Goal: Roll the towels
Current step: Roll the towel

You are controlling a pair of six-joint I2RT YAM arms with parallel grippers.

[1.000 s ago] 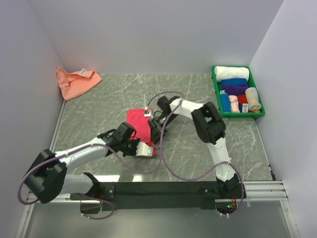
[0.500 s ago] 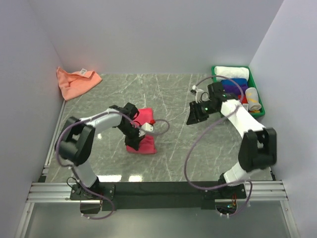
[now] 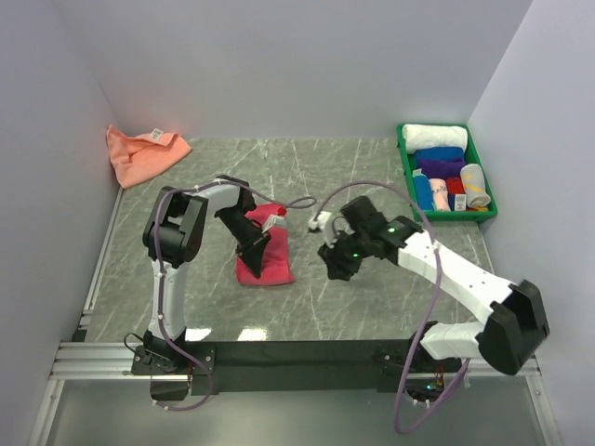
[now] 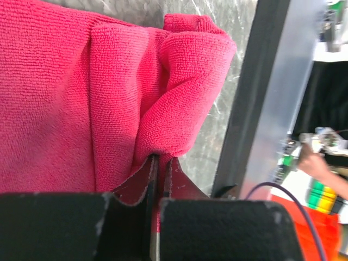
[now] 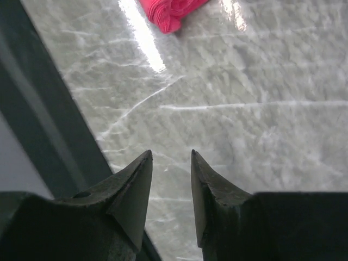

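Observation:
A red towel (image 3: 268,253) lies partly folded in the middle of the table. My left gripper (image 3: 255,243) rests on it. In the left wrist view the left gripper (image 4: 161,159) is shut on a bunched fold of the red towel (image 4: 65,92). My right gripper (image 3: 333,261) hovers low over bare table just right of the towel. In the right wrist view the right gripper (image 5: 171,157) is open by a narrow gap and empty, with a corner of the red towel (image 5: 169,12) at the top edge. An orange towel (image 3: 139,153) lies crumpled at the far left.
A green tray (image 3: 406,160) at the far right holds several rolled towels, white, blue, purple, red and cream. Grey walls close in the left, back and right. The black rail (image 3: 297,355) with the arm bases runs along the near edge.
My right arm swung from near the green tray to the table middle, beside the red towel. My left gripper shifted slightly on the towel and still grips it.

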